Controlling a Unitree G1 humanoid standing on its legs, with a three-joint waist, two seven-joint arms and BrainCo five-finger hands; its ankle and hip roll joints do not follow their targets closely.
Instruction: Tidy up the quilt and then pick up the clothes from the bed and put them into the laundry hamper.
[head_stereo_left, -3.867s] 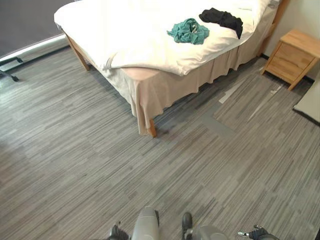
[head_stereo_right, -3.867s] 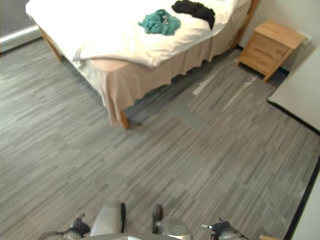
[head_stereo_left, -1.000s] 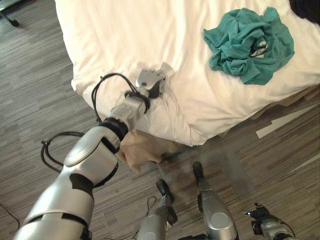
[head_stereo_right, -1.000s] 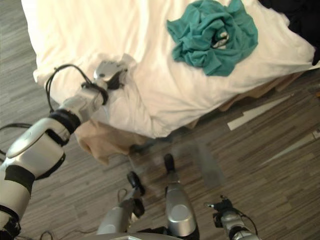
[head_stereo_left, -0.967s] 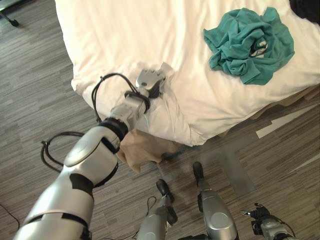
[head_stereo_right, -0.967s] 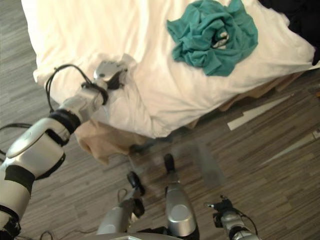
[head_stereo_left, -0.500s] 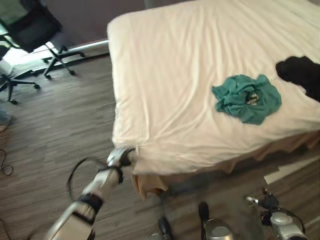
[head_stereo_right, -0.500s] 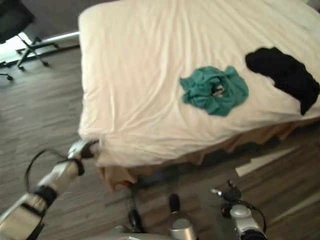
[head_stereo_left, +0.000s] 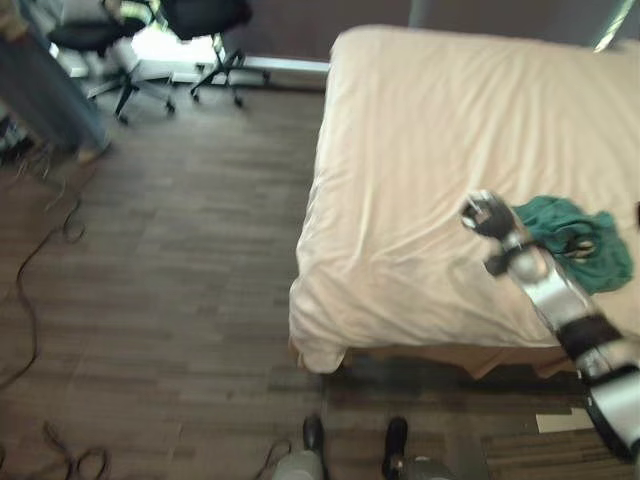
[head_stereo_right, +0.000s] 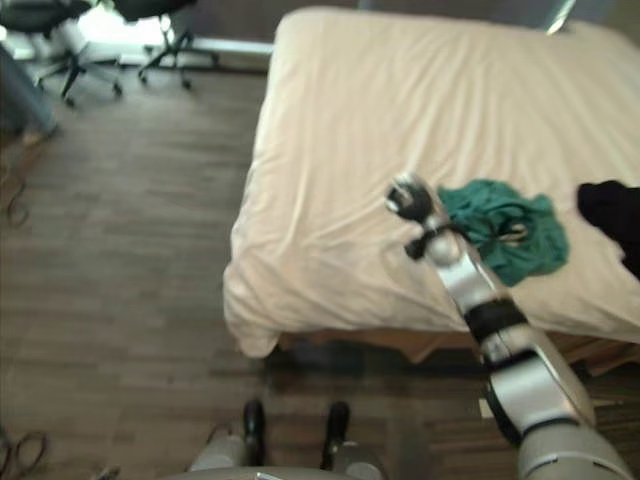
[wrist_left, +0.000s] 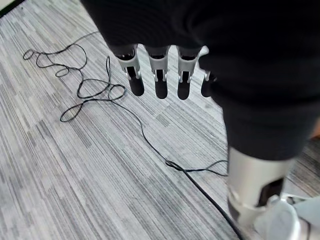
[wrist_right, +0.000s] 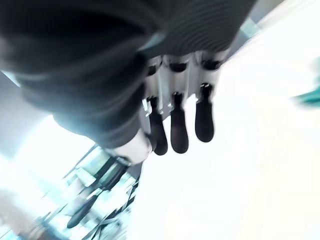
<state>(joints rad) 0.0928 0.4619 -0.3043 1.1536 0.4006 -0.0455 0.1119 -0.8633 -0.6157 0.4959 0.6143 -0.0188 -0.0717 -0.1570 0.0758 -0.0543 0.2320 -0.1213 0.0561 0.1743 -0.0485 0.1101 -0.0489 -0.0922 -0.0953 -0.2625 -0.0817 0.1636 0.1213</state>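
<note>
The white quilt lies spread flat over the bed, its near corner hanging over the edge. A crumpled teal garment rests on it near the bed's right side, and a black garment lies further right. My right hand hovers over the quilt just left of the teal garment; its fingers are closing and hold nothing. My left hand hangs low over the floor with its fingers straight and empty.
Grey plank floor stretches left of the bed. Office chairs stand at the far left by a window, with a person's legs beside them. Loose black cables lie on the floor.
The view has swung left along the bed. My left hand has moved away from the quilt's corner. My right arm has come up over the quilt beside the teal garment.
</note>
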